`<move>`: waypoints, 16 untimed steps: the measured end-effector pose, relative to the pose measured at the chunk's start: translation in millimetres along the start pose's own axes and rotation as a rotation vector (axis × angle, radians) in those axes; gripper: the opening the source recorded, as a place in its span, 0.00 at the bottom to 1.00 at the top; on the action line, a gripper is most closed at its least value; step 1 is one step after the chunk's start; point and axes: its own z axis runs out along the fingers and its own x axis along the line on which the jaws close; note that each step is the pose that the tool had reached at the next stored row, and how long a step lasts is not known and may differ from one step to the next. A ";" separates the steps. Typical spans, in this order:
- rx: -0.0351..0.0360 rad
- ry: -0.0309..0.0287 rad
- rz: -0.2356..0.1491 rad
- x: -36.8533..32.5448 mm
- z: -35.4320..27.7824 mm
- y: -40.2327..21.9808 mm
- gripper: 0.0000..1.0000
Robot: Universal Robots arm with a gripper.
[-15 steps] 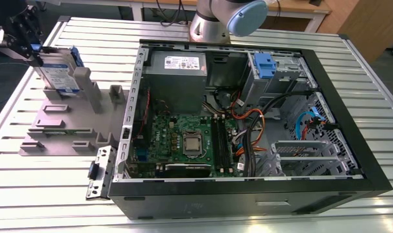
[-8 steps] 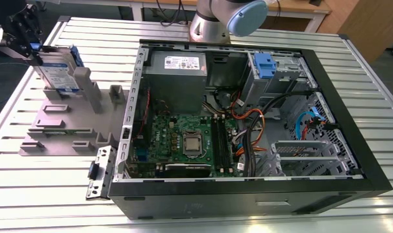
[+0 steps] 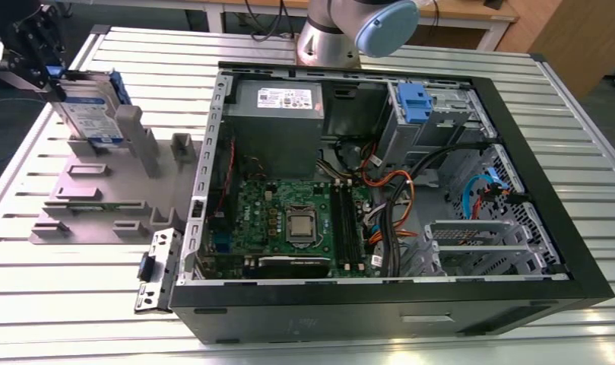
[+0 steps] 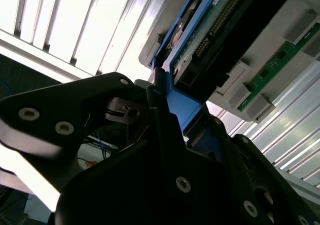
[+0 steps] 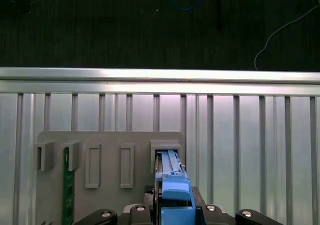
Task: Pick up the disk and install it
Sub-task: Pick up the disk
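Note:
The disk (image 3: 89, 106) stands on edge at the exterior view's left, silver with a blue-and-white label and a blue carrier. Its lower end is at a slot of the grey slotted holder (image 3: 104, 194). My gripper (image 3: 45, 70) is at the disk's upper end, shut on the blue handle. In the second wrist view the black fingers (image 4: 160, 92) clamp the handle (image 4: 182, 107), and the disk's circuit-board side (image 4: 215, 30) runs away from them. In the first wrist view the blue carrier (image 5: 172, 192) reaches from the gripper (image 5: 172, 212) down to the holder's slot (image 5: 167, 150).
An open computer case (image 3: 510, 152) lies on the slatted metal table (image 3: 591, 122), with its motherboard (image 3: 292, 220), cables and a drive bay holding another blue carrier (image 3: 413, 103). A green board (image 5: 66, 185) stands in another holder slot. The arm's base (image 3: 337, 30) is behind the case.

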 end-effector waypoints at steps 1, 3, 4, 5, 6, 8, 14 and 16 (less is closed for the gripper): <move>-0.0001 0.0000 0.000 0.0 -0.4 0.0 0.37; 0.0000 0.0000 0.000 0.0 -1.1 0.0 0.37; -0.0002 0.0001 0.000 0.0 -1.6 0.0 0.37; -0.0001 0.0000 0.000 -0.1 -2.0 0.1 0.37; 0.0000 0.0000 0.000 -0.1 -2.5 0.1 0.37; 0.0000 0.0000 0.000 -0.1 -3.4 0.1 0.37; 0.0002 -0.0001 0.000 -0.2 -5.6 0.1 0.37; 0.0000 0.0003 0.000 -0.4 -9.8 0.2 0.37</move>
